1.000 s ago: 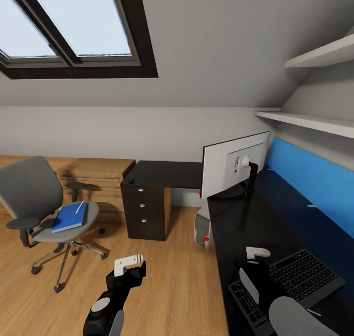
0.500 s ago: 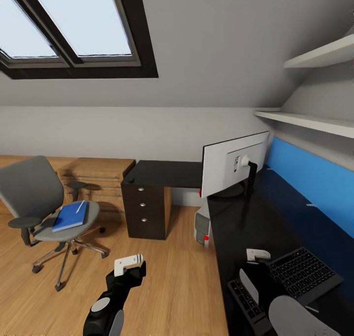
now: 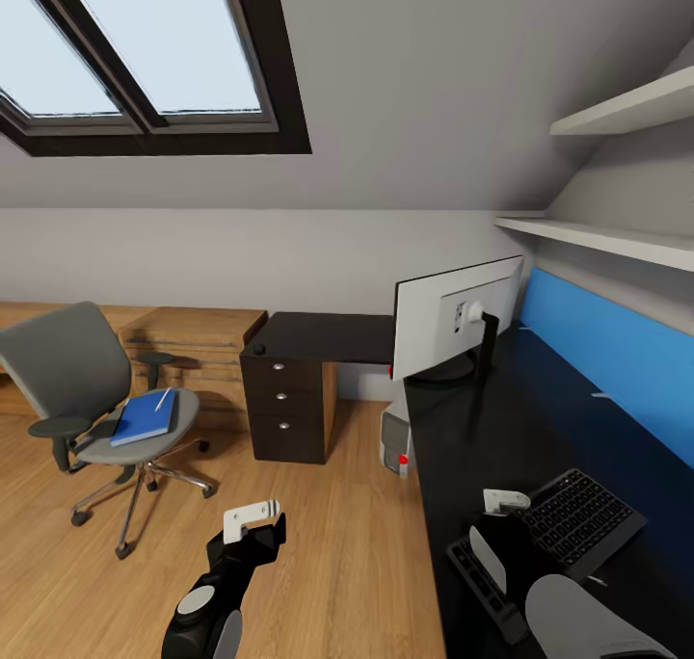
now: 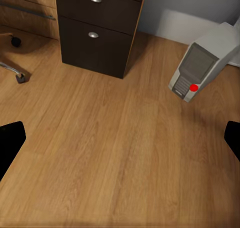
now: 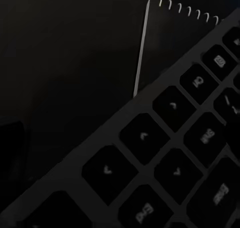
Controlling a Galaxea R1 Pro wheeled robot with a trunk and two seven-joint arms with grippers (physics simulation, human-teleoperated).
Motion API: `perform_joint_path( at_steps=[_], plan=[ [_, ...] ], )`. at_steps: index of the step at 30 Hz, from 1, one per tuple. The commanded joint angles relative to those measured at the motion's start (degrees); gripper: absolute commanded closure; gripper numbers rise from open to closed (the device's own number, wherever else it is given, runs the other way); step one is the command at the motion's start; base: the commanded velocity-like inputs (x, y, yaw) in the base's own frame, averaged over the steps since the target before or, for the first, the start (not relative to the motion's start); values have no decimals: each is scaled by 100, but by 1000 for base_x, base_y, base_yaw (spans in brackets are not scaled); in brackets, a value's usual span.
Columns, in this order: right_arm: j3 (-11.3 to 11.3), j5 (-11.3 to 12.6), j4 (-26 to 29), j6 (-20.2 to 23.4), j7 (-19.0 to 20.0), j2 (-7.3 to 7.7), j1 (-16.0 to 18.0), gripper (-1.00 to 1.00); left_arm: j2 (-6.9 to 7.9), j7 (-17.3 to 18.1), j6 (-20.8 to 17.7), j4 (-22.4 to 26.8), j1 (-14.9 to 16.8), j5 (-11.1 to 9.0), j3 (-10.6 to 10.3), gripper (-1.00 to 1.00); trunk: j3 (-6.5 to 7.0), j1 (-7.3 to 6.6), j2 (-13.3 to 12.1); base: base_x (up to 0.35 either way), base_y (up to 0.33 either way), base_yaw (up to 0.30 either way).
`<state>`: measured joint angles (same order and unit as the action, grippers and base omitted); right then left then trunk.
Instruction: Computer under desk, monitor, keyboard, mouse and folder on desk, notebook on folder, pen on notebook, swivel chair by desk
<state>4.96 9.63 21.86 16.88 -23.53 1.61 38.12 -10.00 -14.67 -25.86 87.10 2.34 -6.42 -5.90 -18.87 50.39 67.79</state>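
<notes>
Head view puts the right gripper (image 3: 505,501) low over the black-topped worktop (image 3: 501,428), at the near end of the slim black-keyed keyboard (image 3: 569,534), which lies slantwise under it; whether its jaws are parted or closed I cannot tell. The right wrist view looks straight onto those keys at very close range. Beyond this gripper, farther along the worktop, stands the wide flat monitor (image 3: 453,317) with its pale grey back showing (its round base rests on the black top). Out over the wooden floor (image 3: 328,553) hangs the left gripper (image 3: 253,518), jaws spread wide and holding nothing. Ahead of it the light grey tower computer (image 4: 200,65) stands on the floor under the worktop's edge, beside the black three-drawer unit (image 3: 284,418). Off to its outer side sits the grey padded swivel chair (image 3: 82,389), a blue folder (image 3: 145,418) on its seat with a thin white pen (image 3: 162,400) on top.
</notes>
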Motion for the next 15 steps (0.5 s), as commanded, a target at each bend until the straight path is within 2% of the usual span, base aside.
perform_joint_path(
  at_steps=[1, 15],
  plan=[
    [49, 57, 11, 32, -38, 6, 2, -100, 0, -52, -21, 8, 4, -61, -8, -100, -7, -1, 5, -149, -33, 0],
    [57, 57, 11, 18, -38, 0, 2, -100, 0, -46, -25, 9, 3, -61, -8, -100, -7, -1, 5, -246, -72, 0]
  ],
)
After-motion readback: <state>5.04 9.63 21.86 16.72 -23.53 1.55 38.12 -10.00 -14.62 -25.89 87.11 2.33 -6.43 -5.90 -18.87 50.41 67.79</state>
